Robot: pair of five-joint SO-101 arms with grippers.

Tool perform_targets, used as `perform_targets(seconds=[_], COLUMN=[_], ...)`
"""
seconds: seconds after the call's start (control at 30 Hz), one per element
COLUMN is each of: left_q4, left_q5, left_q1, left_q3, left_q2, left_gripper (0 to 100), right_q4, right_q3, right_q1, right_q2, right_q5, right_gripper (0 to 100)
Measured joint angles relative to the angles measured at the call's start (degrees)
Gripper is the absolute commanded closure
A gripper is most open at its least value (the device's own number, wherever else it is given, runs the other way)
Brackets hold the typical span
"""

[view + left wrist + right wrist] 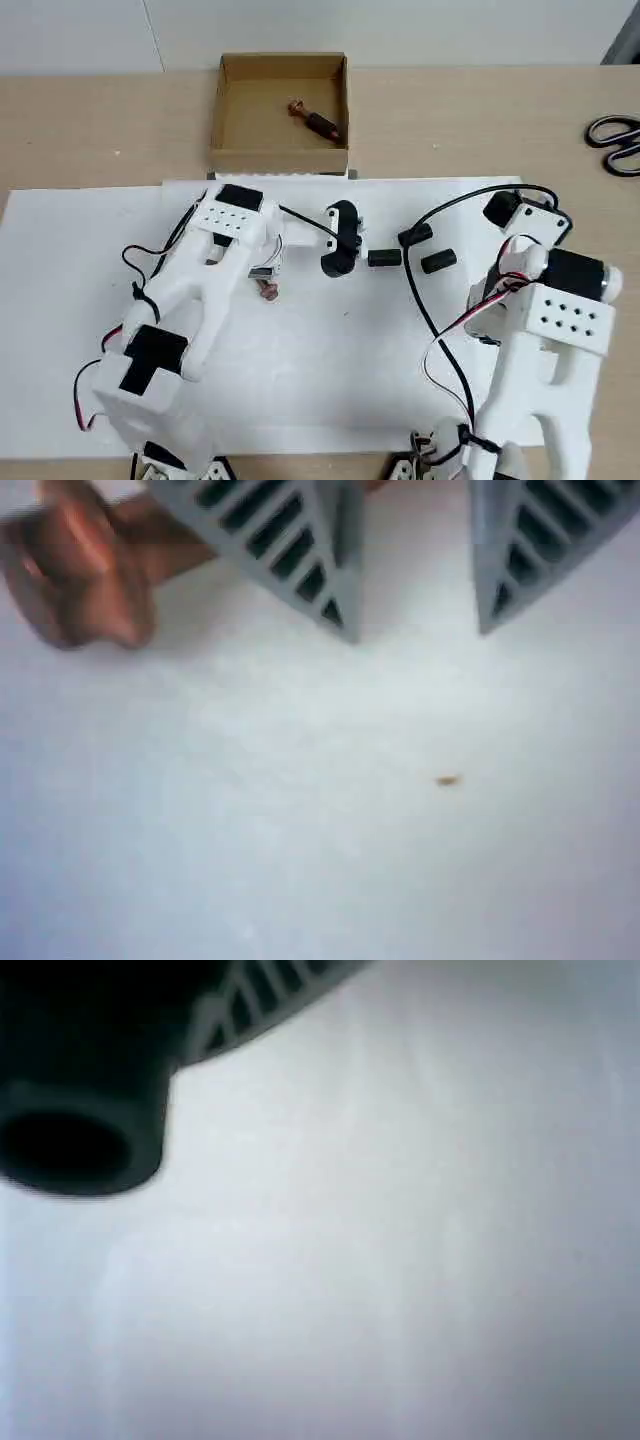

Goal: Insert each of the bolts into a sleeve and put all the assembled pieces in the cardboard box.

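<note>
Left gripper (412,632), 2 fingers (290,550) apart

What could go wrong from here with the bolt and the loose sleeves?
The bolt lies beside the open left end effector, outside its gap; closing here may grip nothing or knock it away. A black cable runs past the loose sleeves and may drag them if the arm moves.

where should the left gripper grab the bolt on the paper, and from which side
Grip the bolt by its shank, close behind the wide head, coming straight down with the open left gripper set across it. It lies flat on the paper, so only the round shank's sides are free, and holding near the head probably leaves the tip clear for a sleeve.
</note>
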Motion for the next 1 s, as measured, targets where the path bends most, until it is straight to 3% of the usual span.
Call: perform_targets(seconds=[0.17,0.47,1.0], left_q4=[1.23,10.73,7.74], left_q5=[0.00,-0.88,-2.55], left_q1=[0.00,-0.18,-2.20], left_q3=[-1.14,-1.14,-1.23], left_q2=[-2.11,-4.84,0.35], left_gripper=[92,92,90], right_q4=[-0.18,-0.18,-0.26], right_q3=[0.00,0.00,0.00], right_q1=[0.00,0.00,0.00], right_q2=[0.00,0.00,0.00], right_q5=[0.00,0.00,0.00], right_gripper=[99.6,99.6,99.6])
